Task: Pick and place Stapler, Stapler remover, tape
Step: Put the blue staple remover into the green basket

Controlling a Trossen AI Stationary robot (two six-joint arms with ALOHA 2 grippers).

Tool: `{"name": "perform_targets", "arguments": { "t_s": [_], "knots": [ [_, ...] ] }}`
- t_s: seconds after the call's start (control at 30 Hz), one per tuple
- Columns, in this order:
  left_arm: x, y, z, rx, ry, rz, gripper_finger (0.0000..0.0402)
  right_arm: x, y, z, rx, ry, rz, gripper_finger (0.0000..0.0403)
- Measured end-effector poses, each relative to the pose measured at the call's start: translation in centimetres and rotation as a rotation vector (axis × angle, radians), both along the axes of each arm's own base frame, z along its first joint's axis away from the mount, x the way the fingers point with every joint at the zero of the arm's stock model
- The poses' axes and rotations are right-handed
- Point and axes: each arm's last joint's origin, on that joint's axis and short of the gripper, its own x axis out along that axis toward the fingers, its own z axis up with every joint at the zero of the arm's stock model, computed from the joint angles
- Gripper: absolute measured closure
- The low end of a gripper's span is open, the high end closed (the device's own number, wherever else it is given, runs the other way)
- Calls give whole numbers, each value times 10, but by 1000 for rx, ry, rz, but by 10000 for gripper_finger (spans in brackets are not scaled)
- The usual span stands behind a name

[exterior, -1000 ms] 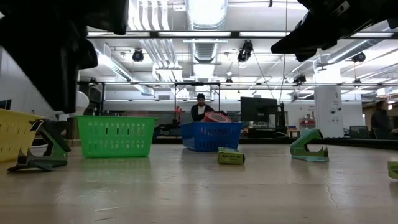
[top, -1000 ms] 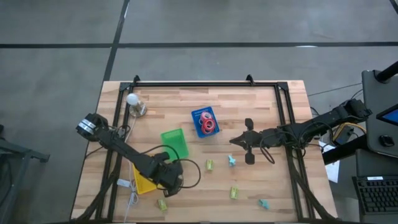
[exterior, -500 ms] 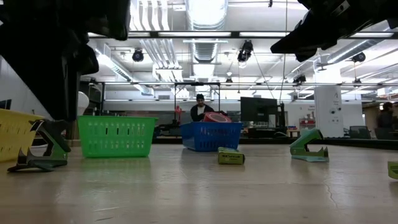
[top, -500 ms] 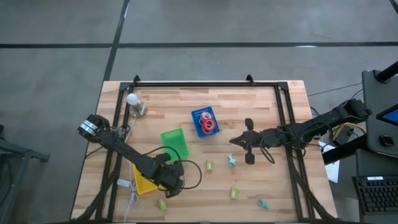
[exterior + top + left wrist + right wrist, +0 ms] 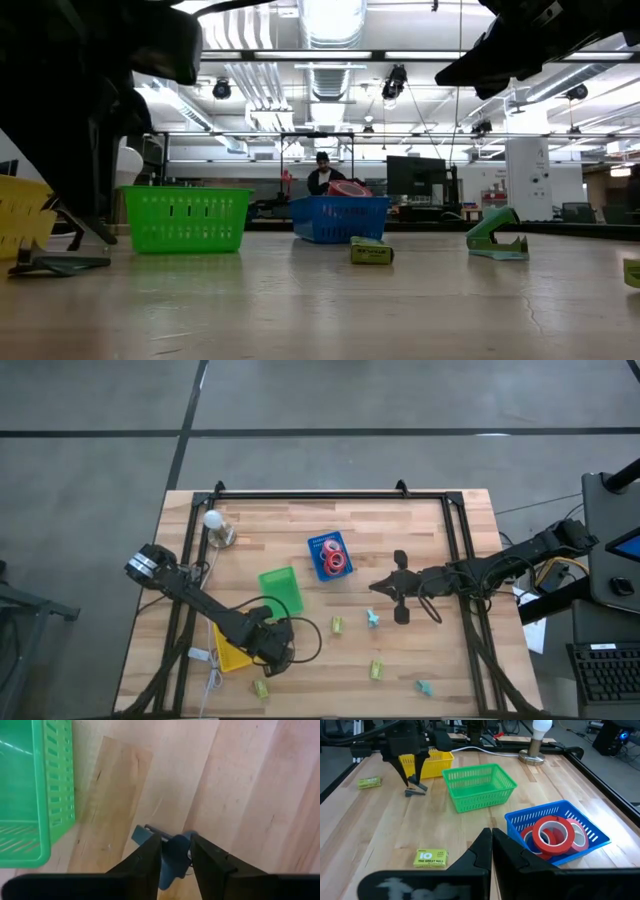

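My left gripper (image 5: 271, 647) is low over the table's near left, beside the yellow bin (image 5: 230, 656). Its fingers stand around a small blue-grey staple remover (image 5: 171, 854), which also shows in the right wrist view (image 5: 415, 791) and the low view (image 5: 58, 264). My right gripper (image 5: 491, 836) is shut and holds nothing, hovering right of centre (image 5: 384, 588). The red tape rolls (image 5: 333, 558) lie in the blue bin (image 5: 320, 544). Another teal staple remover (image 5: 372, 618) rests on the table by my right gripper. My left gripper pinches the staple remover's upper part (image 5: 175, 847) between its two fingers, coming from above and pointing down. The remover's flat lower arm (image 5: 62, 264) lies on the table. How far back between the fingers it reaches does not show.
A green bin (image 5: 282, 590) stands between the yellow and blue bins. A lamp (image 5: 216, 526) is at the far left. Small yellow-green boxes (image 5: 338, 624) (image 5: 376, 670) (image 5: 261, 687) and a teal staple remover (image 5: 424, 687) lie across the near half. A black frame (image 5: 330, 493) rims the table.
In the low view my left gripper has come down over the staple remover. The remover's raised green arm is now covered by the gripper, and its lower arm lies flatter on the table. My right arm has kept still.
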Motion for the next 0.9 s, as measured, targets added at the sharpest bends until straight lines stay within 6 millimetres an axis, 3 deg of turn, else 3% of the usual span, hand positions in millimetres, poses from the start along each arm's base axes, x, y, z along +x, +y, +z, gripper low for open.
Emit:
{"name": "perform_targets", "arguments": {
  "t_s": [0.33,0.63,0.9],
  "knots": [
    [1,2,2,42,-36,17,392,0,0,0,0,-1,0,394],
    [8,3,12,58,-70,-14,397,0,0,0,0,-1,0,394],
    [13,12,55,311,-187,-35,395,0,0,0,1,-2,0,394]
  ]
}}
